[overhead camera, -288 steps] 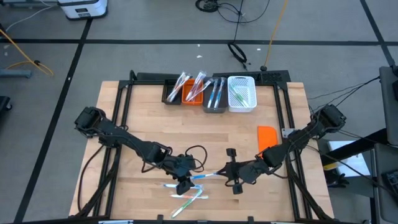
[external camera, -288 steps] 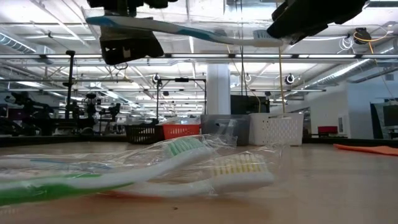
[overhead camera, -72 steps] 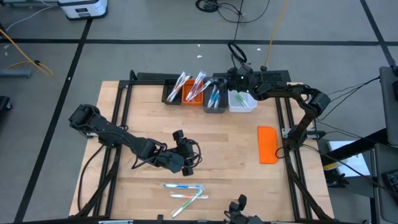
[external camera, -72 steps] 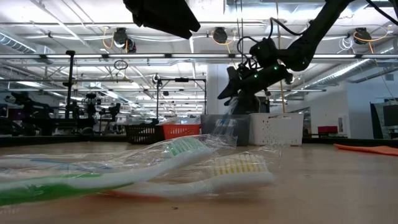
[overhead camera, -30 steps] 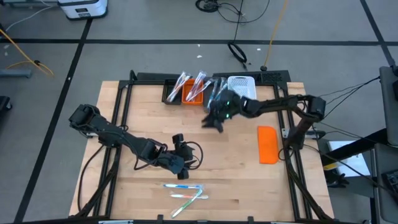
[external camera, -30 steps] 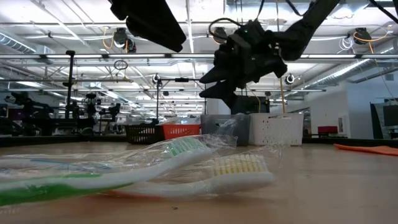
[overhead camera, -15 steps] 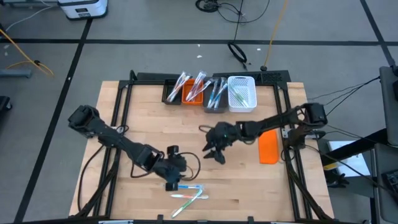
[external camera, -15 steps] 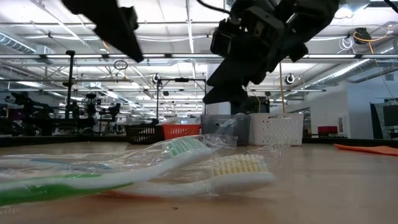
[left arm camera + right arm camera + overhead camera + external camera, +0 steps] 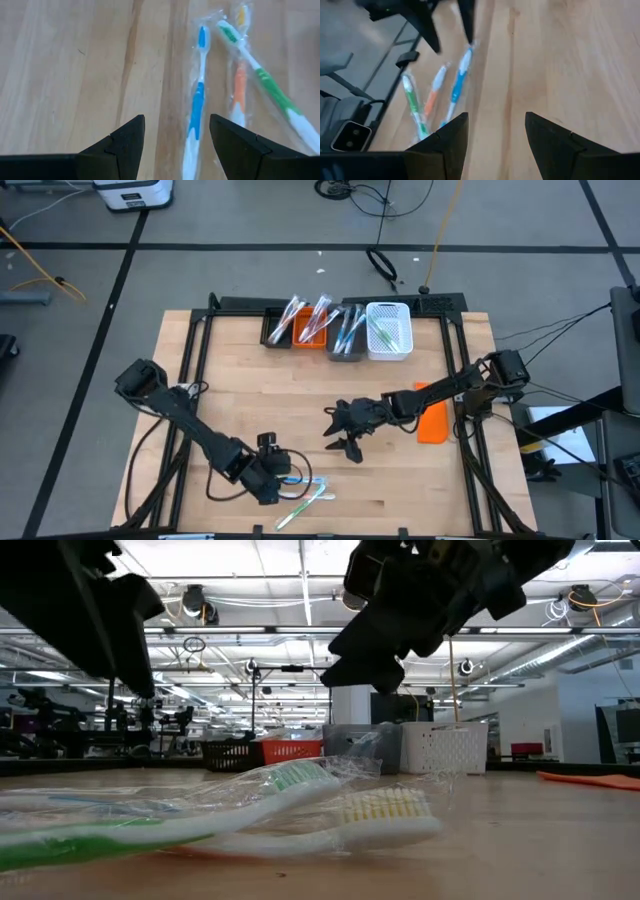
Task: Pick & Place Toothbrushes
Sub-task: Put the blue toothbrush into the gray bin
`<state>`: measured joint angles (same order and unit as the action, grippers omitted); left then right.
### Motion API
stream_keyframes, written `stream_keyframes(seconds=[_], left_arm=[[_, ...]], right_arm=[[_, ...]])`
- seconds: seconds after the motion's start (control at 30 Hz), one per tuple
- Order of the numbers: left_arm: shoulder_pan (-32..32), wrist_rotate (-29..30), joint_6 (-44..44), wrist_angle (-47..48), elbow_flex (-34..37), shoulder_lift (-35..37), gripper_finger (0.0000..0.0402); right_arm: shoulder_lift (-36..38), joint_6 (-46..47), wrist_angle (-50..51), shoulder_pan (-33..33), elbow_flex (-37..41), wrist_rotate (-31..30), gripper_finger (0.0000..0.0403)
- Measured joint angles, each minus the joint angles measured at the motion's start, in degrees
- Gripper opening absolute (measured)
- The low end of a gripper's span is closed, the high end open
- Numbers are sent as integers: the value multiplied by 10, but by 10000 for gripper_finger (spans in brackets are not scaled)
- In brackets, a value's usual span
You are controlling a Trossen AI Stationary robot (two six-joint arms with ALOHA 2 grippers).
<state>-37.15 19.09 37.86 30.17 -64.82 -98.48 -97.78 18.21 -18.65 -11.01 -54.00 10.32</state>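
Three toothbrushes in clear wrappers lie flat on the wooden table near its near edge: a blue one (image 9: 196,105), an orange one (image 9: 240,82) and a green one (image 9: 267,87). The high view shows them as a small cluster (image 9: 305,490). My left gripper (image 9: 280,480) hangs open just above the blue toothbrush, tipped steeply down, its fingers (image 9: 127,142) standing on either side of the handle without touching. My right gripper (image 9: 338,438) is open over the table's middle, pointing toward the cluster, the blue toothbrush (image 9: 459,80) ahead of it.
Along the far edge stand a black bin (image 9: 278,328), an orange bin (image 9: 312,330), a grey bin (image 9: 347,335) and a white basket (image 9: 389,330), all holding wrapped toothbrushes. A flat orange block (image 9: 430,412) lies at the right. Bare wood lies between bins and cluster.
My left gripper has gone toward the table's near edge and down over the toothbrush cluster, tipping more steeply. My right gripper has swung from just in front of the bins toward the near edge, over the table's middle. The toothbrushes have not moved.
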Motion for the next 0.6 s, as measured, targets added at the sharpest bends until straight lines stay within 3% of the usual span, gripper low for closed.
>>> stream_keyframes(seconds=[0.27, 0.6], left_arm=[[-1, 13, 33, -4, 0, -57, 223], [-1, -46, 50, -42, -1, -109, 223]], right_arm=[[0, -7, -8, -8, 0, 0, 187], [0, -15, -8, -7, 0, 0, 187]])
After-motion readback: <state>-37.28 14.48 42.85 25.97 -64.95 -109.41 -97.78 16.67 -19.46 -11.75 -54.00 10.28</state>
